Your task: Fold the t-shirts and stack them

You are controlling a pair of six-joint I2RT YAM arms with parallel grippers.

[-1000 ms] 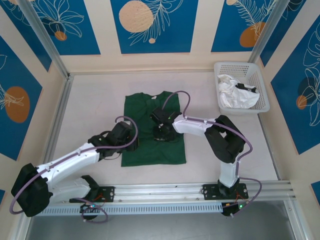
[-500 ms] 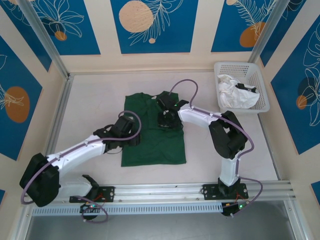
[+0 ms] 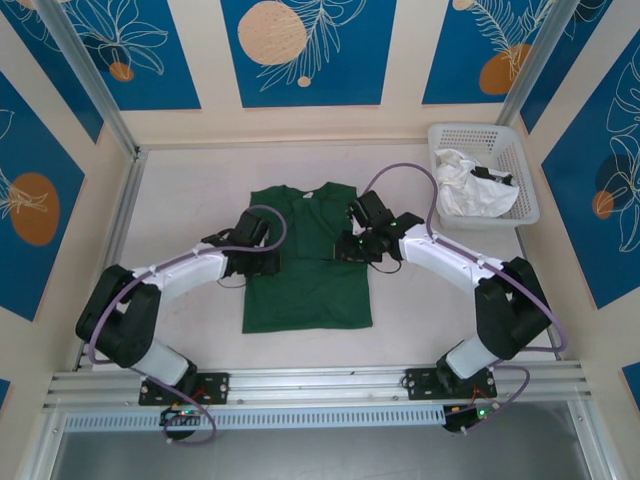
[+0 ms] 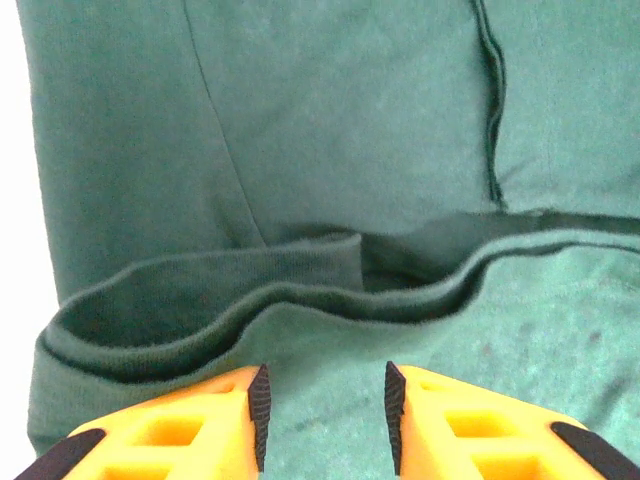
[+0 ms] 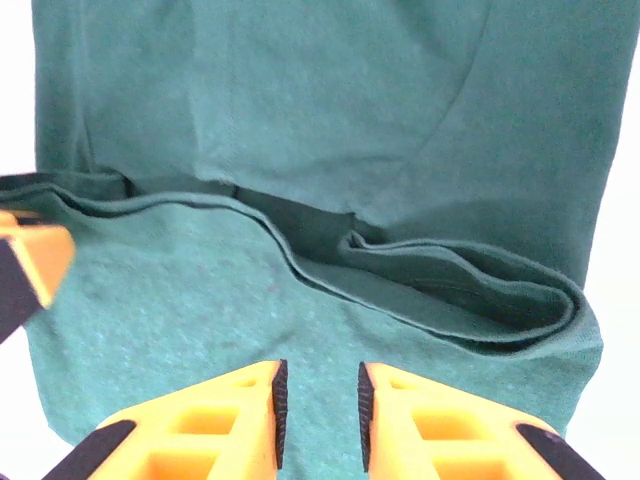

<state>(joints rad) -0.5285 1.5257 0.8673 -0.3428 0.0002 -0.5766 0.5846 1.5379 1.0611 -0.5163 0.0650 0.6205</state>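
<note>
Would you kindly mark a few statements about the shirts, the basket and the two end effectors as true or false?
1. The green t-shirt lies on the table. True.
2. The white t-shirt is stacked on the green one. False: it sits crumpled in the basket.
3. The left end effector is over the basket. False: it is at the green t-shirt's left edge.
4. The right end effector is over the green t-shirt. True.
5. The basket stands at the table's far right corner. True.
</note>
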